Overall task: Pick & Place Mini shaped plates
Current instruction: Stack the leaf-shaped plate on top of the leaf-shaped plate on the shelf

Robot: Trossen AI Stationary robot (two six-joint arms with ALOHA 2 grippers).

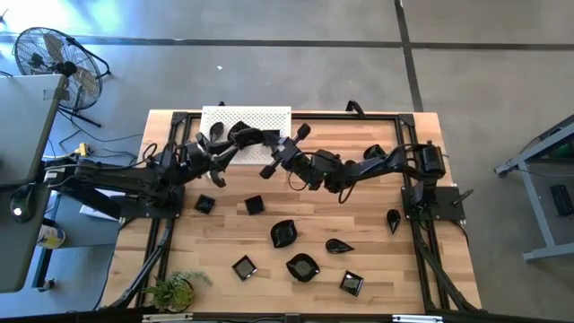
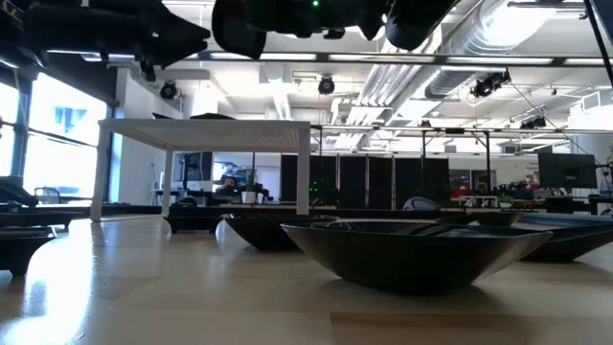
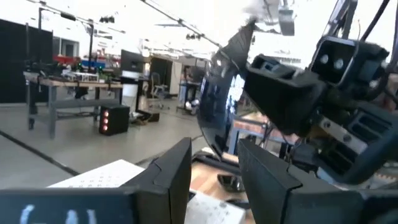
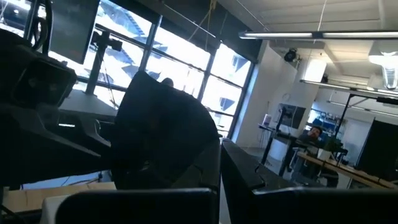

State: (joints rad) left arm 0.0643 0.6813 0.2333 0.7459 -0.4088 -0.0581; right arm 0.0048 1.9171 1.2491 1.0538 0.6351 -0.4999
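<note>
Item: mini shaped plate (image 4: 163,134), held aloft at upper centre of the high view, over the white perforated board (image 1: 260,119). Right pincer (image 1: 280,158) clenched on its edge; left pincer (image 1: 240,139) released, fingers apart, facing it. Step, judged: handover or placing onto the board. Next calls for a steady transfer. Remaining plates (image 1: 285,234) lie scattered lower on the worktop (image 1: 377,278); potted plant (image 1: 175,289) lower left.

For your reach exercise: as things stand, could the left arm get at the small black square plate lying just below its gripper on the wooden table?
Probably yes. The left gripper, open, hovers near the small black square plate, with bare wood between them. The right gripper holds another plate farther off.
</note>
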